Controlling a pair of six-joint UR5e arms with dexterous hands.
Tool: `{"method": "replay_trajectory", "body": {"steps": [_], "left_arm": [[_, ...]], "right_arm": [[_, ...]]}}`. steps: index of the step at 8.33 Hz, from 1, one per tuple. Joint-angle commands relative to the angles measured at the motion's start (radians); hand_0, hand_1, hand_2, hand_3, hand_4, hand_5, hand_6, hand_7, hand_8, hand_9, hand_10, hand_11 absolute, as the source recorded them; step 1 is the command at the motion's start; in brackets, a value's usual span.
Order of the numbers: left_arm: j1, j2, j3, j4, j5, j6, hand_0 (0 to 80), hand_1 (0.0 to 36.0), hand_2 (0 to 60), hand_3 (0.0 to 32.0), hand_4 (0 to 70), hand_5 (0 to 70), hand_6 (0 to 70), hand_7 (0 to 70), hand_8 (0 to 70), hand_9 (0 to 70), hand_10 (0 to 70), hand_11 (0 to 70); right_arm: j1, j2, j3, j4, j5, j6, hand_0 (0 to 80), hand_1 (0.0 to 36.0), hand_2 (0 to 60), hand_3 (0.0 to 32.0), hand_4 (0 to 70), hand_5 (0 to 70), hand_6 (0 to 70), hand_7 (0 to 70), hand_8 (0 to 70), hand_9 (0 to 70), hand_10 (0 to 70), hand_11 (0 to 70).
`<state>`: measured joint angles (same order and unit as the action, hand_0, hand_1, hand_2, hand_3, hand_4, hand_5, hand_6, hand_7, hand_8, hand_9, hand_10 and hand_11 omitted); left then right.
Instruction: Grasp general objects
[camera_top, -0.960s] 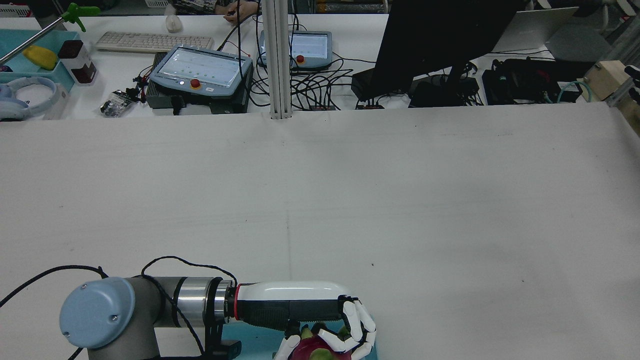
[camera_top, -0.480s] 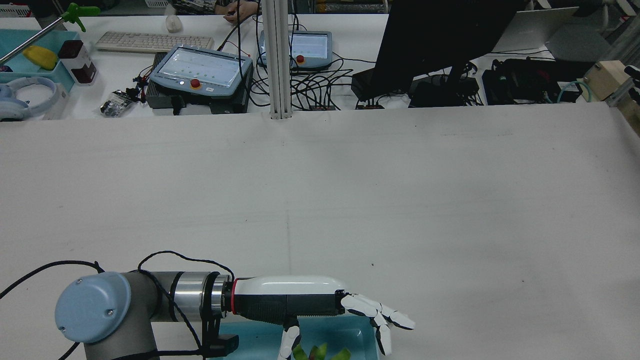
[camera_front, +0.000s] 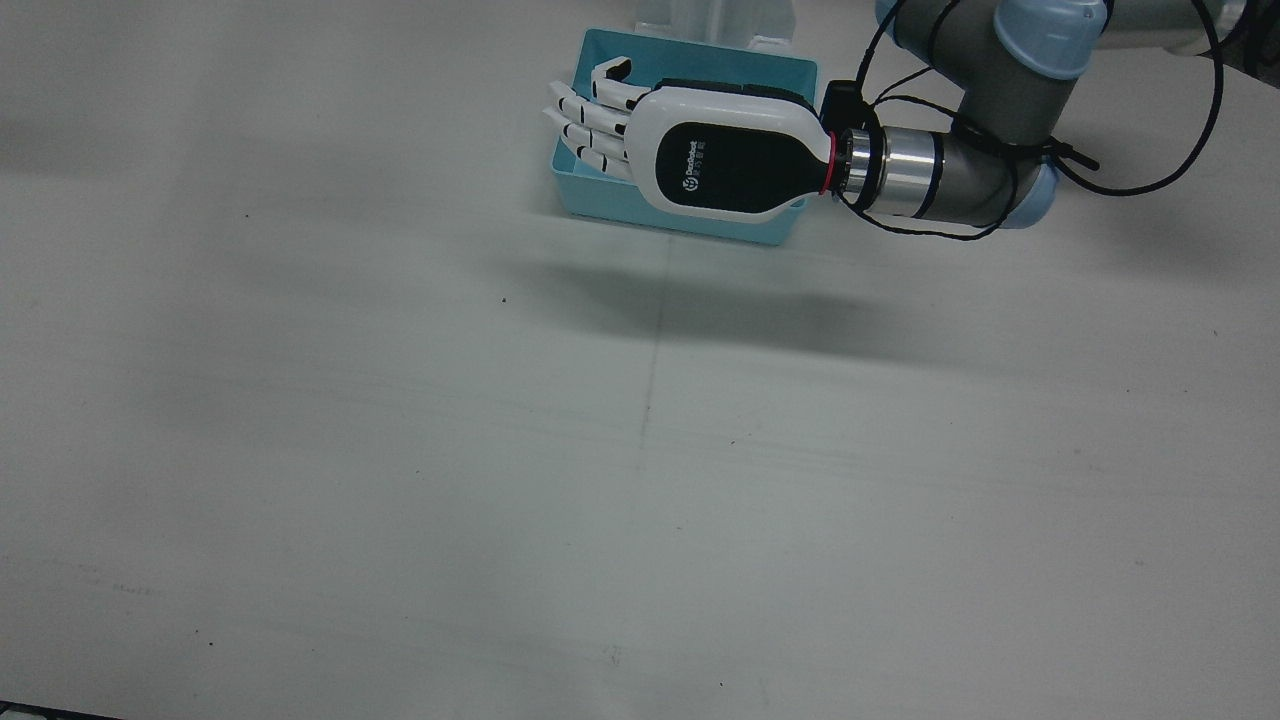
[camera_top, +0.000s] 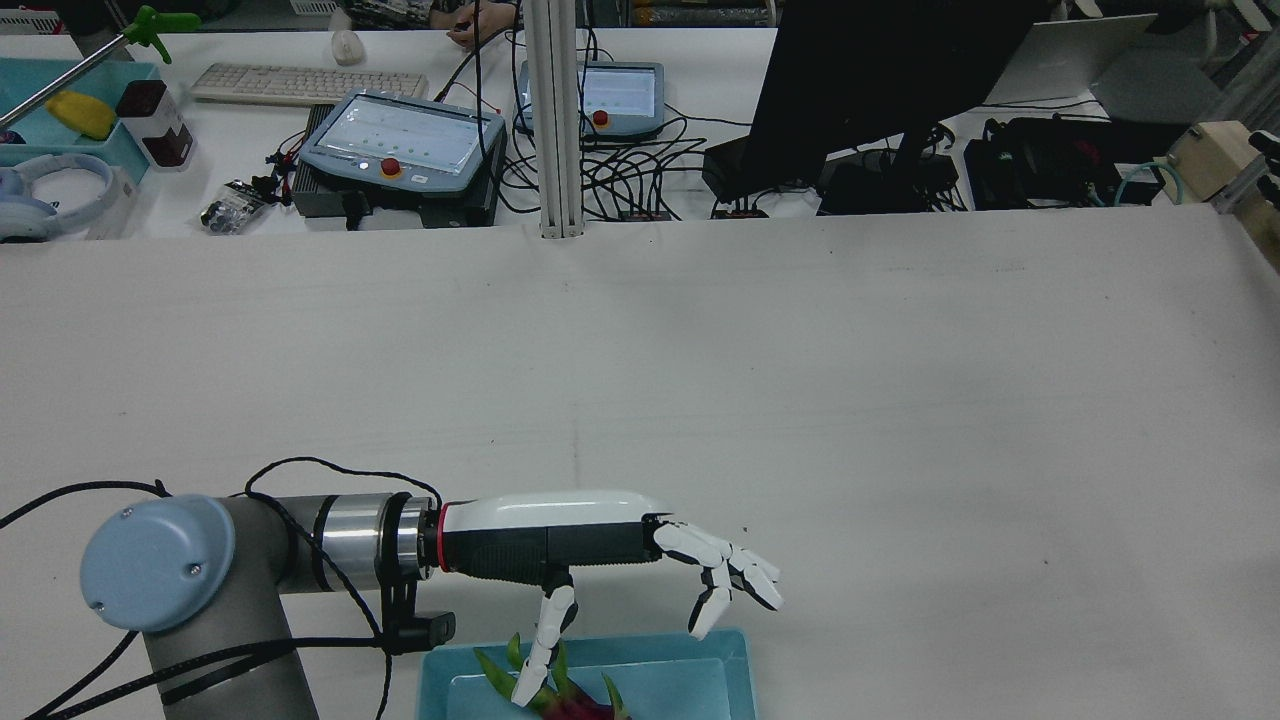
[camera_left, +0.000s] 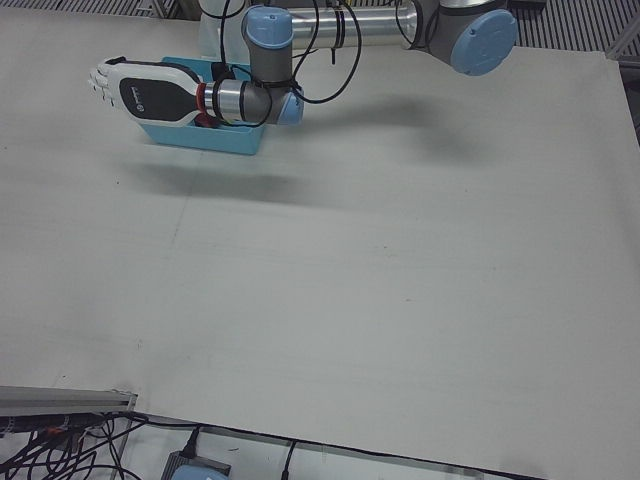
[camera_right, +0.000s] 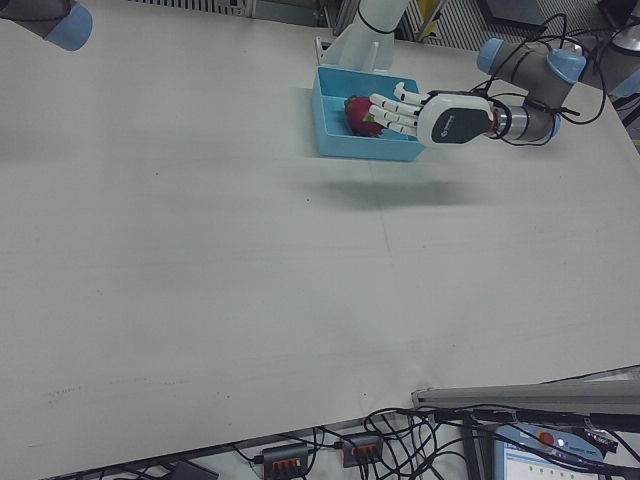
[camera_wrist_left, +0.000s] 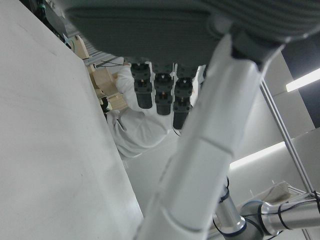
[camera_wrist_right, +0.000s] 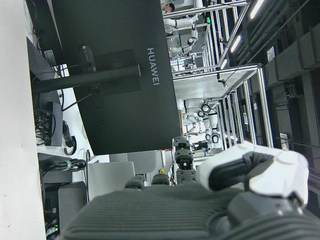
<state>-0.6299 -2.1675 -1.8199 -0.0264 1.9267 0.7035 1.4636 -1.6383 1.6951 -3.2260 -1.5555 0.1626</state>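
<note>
At the pedestal edge of the table (camera_front: 400, 450), front view: the left hand (camera_front: 690, 150) hangs palm-down over a light-blue bin (camera_front: 610, 200), fingers (camera_front: 585, 125) spread and reaching past the bin's wall on the view's left. Hand covers most of the bin; contents not visible here.

Rear view: left hand (camera_top: 600, 545) extended level above the bin (camera_top: 735, 660), fingers (camera_top: 735, 575) open and slightly drooped, thumb pointing down toward the bin. Nothing held. A dragon fruit (camera_top: 565, 705), red with green leaf tips, lies in the bin at the bottom edge of the frame, just under the thumb; contact cannot be told.

Left-front view: left hand (camera_left: 145, 92) over the bin (camera_left: 200, 140), arm reaching in from the view's right. Fruit hidden.

Right-front view: dragon fruit (camera_right: 360, 115) lies inside the bin (camera_right: 340, 140), near the middle. Open fingers of the left hand (camera_right: 430, 115) sit above and beside it, not closed on it.

Left hand view: thumb and underside of the palm fill the frame, fingers extended; table surface on the view's left.

Right hand view: only the right hand (camera_wrist_right: 210, 200) at close range, with a monitor (camera_wrist_right: 115, 75) behind; finger state cannot be told.
</note>
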Motion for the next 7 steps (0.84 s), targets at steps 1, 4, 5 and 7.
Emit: {"method": "replay_trajectory", "body": {"steps": [1,4,5,7], "left_arm": [[-0.211,-0.049,0.162,-0.006,-0.009,-0.003,79.5,36.0,60.0,0.0,20.3,66.3,33.7,40.3,31.3,28.2,16.4,27.6],[-0.405,-0.046,0.333,-0.111,-0.015,-0.001,80.0,36.0,60.0,0.0,25.9,67.3,45.9,54.2,40.4,41.7,22.0,35.1],[-0.416,-0.046,0.425,-0.163,-0.020,0.001,80.0,36.0,60.0,0.0,26.6,66.9,46.5,55.1,41.3,43.0,22.1,35.1],[-0.476,-0.034,0.583,-0.260,-0.090,0.017,72.2,36.0,60.0,0.0,27.1,63.9,47.0,55.0,41.7,44.4,23.1,36.4]], "right_arm": [[0.000,0.000,-0.002,0.000,0.000,0.000,0.0,0.0,0.0,0.0,0.0,0.0,0.0,0.0,0.0,0.0,0.0,0.0],[0.000,0.000,-0.002,0.002,0.000,0.000,0.0,0.0,0.0,0.0,0.0,0.0,0.0,0.0,0.0,0.0,0.0,0.0],[0.000,0.000,-0.002,0.002,0.000,0.000,0.0,0.0,0.0,0.0,0.0,0.0,0.0,0.0,0.0,0.0,0.0,0.0],[0.000,0.000,-0.002,0.002,0.000,0.000,0.0,0.0,0.0,0.0,0.0,0.0,0.0,0.0,0.0,0.0,0.0,0.0]]}}
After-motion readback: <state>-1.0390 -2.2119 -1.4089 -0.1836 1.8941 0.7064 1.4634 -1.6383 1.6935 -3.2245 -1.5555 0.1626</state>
